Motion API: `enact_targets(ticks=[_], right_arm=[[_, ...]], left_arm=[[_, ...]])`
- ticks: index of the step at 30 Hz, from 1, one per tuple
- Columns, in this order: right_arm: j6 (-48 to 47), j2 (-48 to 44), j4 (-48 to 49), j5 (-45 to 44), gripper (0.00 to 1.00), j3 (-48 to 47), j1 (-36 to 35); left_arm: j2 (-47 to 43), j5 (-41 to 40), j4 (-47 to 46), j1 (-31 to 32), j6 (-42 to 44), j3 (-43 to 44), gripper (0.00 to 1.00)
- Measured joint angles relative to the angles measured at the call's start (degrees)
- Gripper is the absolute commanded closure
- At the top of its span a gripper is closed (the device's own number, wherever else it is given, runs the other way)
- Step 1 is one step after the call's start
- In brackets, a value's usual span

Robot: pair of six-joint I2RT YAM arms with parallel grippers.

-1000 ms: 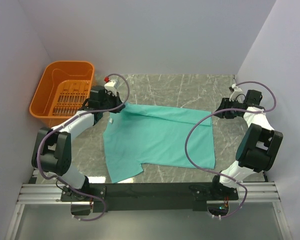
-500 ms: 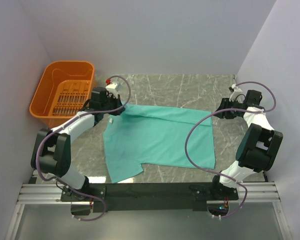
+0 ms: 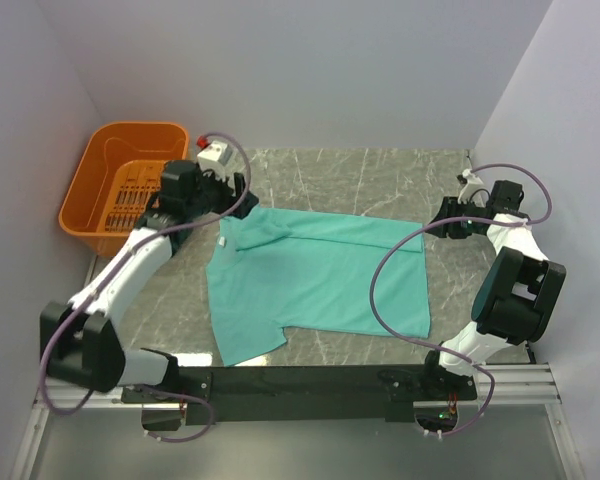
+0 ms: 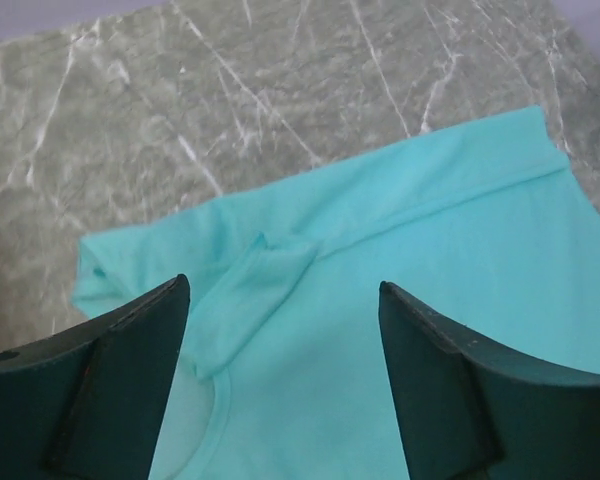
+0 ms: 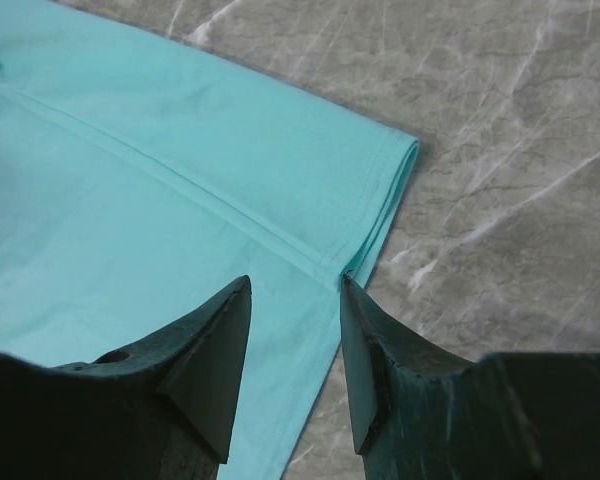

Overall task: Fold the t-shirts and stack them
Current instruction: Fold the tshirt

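Observation:
The teal t-shirt lies spread on the marble table, with its far edge folded over in a strip and one sleeve pointing toward the near left. My left gripper hovers open over the shirt's far left corner, holding nothing. In the left wrist view the left gripper has its jaws wide apart above a small rumpled fold of the shirt. My right gripper is at the shirt's far right corner. In the right wrist view the right gripper is partly open above the shirt edge, with nothing between its fingers.
An orange slotted basket stands at the far left, just behind the left arm. Bare marble table stretches behind the shirt to the back wall. Side walls stand close on both sides.
The left gripper has opened and let go of the shirt's far left corner, then lifted back toward the basket. The corner has dropped onto the table. The right arm has not moved.

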State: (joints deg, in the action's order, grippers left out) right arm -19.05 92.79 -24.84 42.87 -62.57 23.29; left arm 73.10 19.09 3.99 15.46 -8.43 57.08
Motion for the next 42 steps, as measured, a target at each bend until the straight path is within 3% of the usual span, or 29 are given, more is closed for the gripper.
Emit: enact_targets(ticks=[8, 14, 22, 32, 42], right_arm=[[-1.2, 0.0, -2.0, 1.4, 0.52, 0.0, 0.0], [-1.4, 0.3, -2.3, 2.1, 0.52, 0.0, 0.0], [-1.4, 1.3, -2.4, 2.5, 0.52, 0.0, 0.0], [-1.4, 1.3, -2.4, 2.7, 0.52, 0.0, 0.0], [-1.4, 1.3, -2.5, 2.8, 0.52, 0.0, 0.0]], left_arm=[[24.7, 2.6, 6.3, 0.3, 0.4, 13.3, 0.26], [34.8, 2.2, 11.4, 1.7, 0.5, 18.5, 0.26], [39.3, 2.6, 12.5, 3.0, 1.4, 22.7, 0.28], [42.2, 2.8, 14.3, 4.7, 1.8, 22.7, 0.56], [39.2, 5.6, 17.1, 6.6, 3.3, 20.4, 0.62]])
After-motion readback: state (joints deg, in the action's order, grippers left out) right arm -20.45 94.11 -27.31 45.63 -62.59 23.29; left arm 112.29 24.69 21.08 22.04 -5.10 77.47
